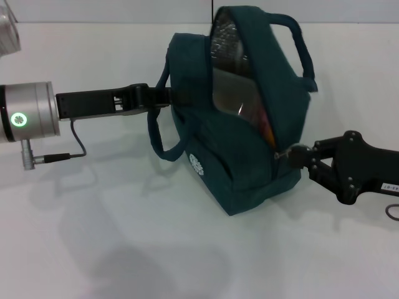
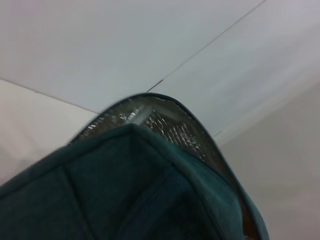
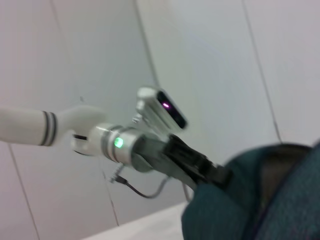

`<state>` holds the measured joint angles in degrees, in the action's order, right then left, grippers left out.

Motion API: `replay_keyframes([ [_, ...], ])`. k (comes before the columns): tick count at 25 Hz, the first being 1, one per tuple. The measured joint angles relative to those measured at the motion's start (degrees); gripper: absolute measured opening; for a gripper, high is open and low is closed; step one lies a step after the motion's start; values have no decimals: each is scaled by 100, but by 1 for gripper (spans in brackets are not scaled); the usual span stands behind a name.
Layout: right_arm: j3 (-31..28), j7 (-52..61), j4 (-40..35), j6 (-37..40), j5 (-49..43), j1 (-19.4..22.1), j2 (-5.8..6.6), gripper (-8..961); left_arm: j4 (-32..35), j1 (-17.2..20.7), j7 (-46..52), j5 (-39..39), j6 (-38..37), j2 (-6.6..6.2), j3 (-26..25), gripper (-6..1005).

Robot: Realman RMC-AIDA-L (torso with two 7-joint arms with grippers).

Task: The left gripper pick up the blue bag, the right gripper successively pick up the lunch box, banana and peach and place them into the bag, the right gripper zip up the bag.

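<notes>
- The blue bag (image 1: 240,143) stands on the white table (image 1: 124,249), right of the middle and nearer the far edge than the near one.
- It leans back, so its open top points up and toward the far edge, while its base sits lower, toward the near edge.
- Its long axis runs from the near base up to the far rim; the zipper opening follows that same line along the side facing the right edge.
- The opening gapes wide and shows a silvery lining (image 1: 227,43); something orange (image 1: 268,132) shows just inside the lower part of the gap, too hidden to name.
- One handle (image 1: 303,47) arches over the far top, and another handle (image 1: 157,140) loops down on the side facing the left edge.
- The left hand (image 1: 163,96) reaches in level from the left edge and is closed on the bag's fabric at its upper left side.
- The right hand (image 1: 288,154) comes in from the right edge, low beside the bag; its fingertips pinch the small zipper pull (image 1: 282,154) at the lower end of the opening.
- In the left wrist view the bag (image 2: 135,190) fills the lower part of the frame, with the lining (image 2: 165,125) visible under its rim.
- In the right wrist view the left hand (image 3: 212,175) meets the bag (image 3: 260,200) at its edge.
</notes>
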<state>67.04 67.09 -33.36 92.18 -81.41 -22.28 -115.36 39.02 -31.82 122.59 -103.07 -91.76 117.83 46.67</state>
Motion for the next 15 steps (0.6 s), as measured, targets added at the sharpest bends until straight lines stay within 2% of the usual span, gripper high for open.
replay_keyframes([
  [9, 37, -318, 43, 230, 206, -312, -30, 14, 0, -6, -364, 346, -90, 21, 7, 116],
  [13, 50, -305, 61, 189, 179, -478, -31, 14, -248, 1, -960, 717, -241, -22, 9, 258],
  [15, 64, -293, 67, 153, 166, -555, -31, 14, -425, 3, -1301, 849, -312, -91, 9, 328],
])
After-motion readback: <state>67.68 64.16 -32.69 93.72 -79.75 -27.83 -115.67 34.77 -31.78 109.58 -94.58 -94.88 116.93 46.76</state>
